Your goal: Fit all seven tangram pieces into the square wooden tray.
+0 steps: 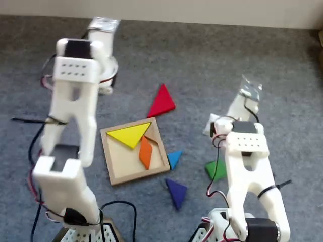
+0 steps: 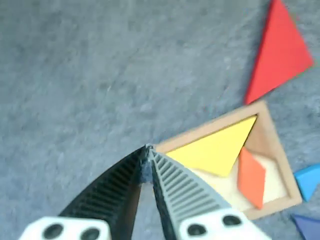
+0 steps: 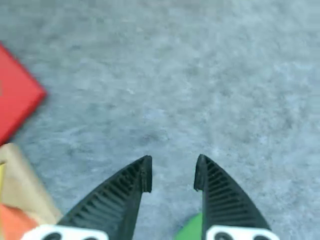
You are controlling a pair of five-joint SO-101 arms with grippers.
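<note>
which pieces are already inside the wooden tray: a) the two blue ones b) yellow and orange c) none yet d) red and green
b, the yellow triangle and the orange piece lie inside the tray.

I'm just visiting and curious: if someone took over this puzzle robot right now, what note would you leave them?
Left hand: shut, empty. Right hand: open, empty. Both are over the carpet, off the tray.
Done: yellow triangle and orange piece lie in the tray.
Left: red triangle, light blue triangle, dark blue triangle and green piece lie on the carpet outside it.
</note>
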